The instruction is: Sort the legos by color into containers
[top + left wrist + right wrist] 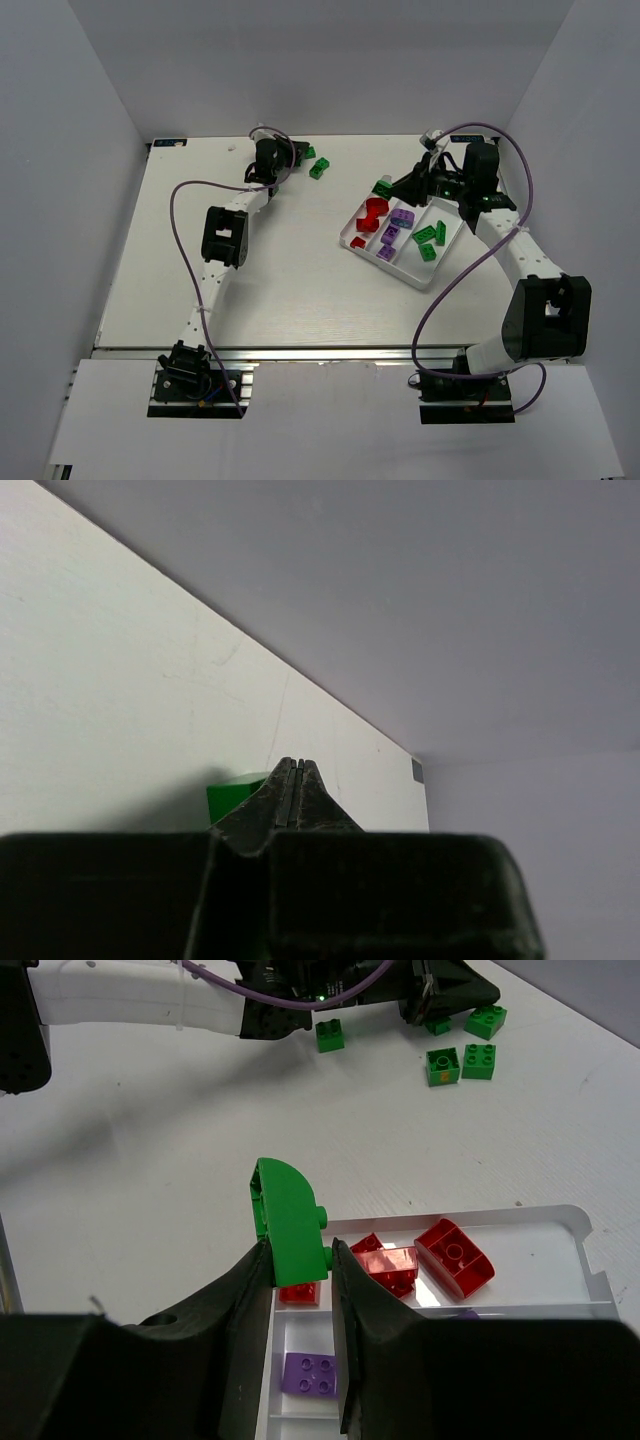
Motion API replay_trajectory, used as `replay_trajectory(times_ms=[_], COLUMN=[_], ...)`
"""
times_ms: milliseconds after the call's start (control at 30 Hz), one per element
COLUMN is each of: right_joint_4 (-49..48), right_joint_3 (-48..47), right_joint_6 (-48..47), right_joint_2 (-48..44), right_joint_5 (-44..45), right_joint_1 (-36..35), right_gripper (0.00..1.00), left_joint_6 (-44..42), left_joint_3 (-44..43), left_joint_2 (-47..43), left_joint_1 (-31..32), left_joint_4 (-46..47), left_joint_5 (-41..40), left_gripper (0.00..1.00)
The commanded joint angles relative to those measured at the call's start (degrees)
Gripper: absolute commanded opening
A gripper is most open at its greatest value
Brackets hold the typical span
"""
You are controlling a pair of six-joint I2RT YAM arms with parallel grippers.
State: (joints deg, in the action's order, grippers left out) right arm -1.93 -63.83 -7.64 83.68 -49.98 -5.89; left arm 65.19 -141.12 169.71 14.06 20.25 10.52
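Observation:
My right gripper (300, 1252) is shut on a rounded green lego (288, 1210) and holds it over the far-left corner of the white tray (560, 1216). In the top view this gripper (393, 188) is at the tray's (425, 280) far end. The tray holds red legos (455, 1256) in one compartment, purple legos (310, 1374) in the middle one, and green legos (432, 238) in the third. My left gripper (293, 766) is shut and empty at the table's back, right beside a green lego (232, 796). Several green legos (444, 1065) lie loose near it (292, 153).
The loose green legos (319, 170) lie at the back centre of the white table. Grey walls enclose the table on three sides. The left arm (150, 1005) stretches across the far side in the right wrist view.

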Motion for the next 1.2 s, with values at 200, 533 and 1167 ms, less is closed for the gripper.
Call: replay_trajectory(times_ms=[200, 533, 1167], right_joint_4=[-2.7, -2.9, -2.7], right_joint_3=[1.5, 2.5, 1.7], right_joint_6=[0.6, 0.4, 0.1], right_joint_2=[-3.3, -3.9, -2.6], right_joint_5=[-1.4, -1.5, -1.2], right_joint_1=[0.7, 0.9, 1.0], right_gripper=[0.0, 0.0, 0.0], left_joint_6=[-2.8, -1.6, -5.6], left_joint_3=[8.8, 11.5, 10.6], left_joint_2=[-6.1, -11.1, -14.2], left_joint_1=[0.7, 0.7, -7.2], left_joint_4=[-1.6, 8.0, 3.6], left_joint_5=[3.9, 7.4, 10.0], left_gripper=[0.0, 0.0, 0.0])
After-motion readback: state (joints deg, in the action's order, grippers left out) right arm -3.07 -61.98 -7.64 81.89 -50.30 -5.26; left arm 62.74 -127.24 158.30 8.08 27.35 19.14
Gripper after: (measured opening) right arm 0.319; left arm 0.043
